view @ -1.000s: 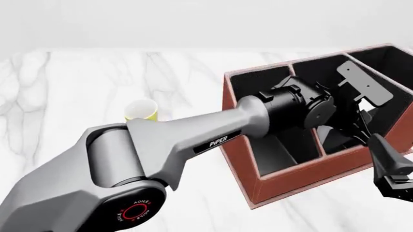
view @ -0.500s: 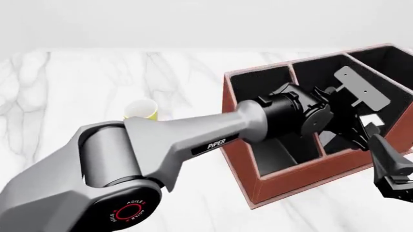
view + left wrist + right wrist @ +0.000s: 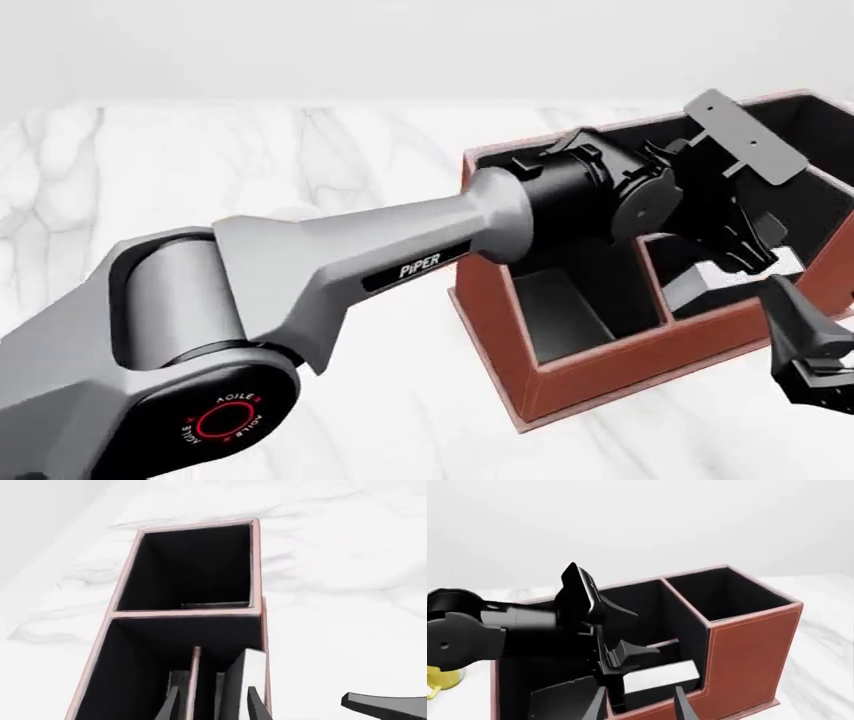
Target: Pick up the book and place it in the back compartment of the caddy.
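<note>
The red-brown caddy (image 3: 601,370) stands at the right of the table. The black book (image 3: 781,264), white page edges showing, rests inside a short black-lined pocket just behind the caddy's near wall. In the right wrist view the book (image 3: 657,677) lies on the near side of the thin crossbar (image 3: 660,643). My left gripper (image 3: 750,250) hangs open just above the book, apart from it. In the left wrist view the book (image 3: 252,672) stands beside the crossbar (image 3: 195,675) between the spread fingers (image 3: 172,702). My right gripper (image 3: 807,345) is open and empty outside the caddy's near right corner.
The left arm stretches over the long undivided compartment (image 3: 567,305) and hides most of the caddy's middle. A yellow mug (image 3: 437,680) stands on the marble table left of the caddy. A further square compartment (image 3: 727,592) lies at the caddy's end.
My left gripper has risen out of the caddy pocket and tilted back, leaving the book down inside. The right gripper has stayed in place.
</note>
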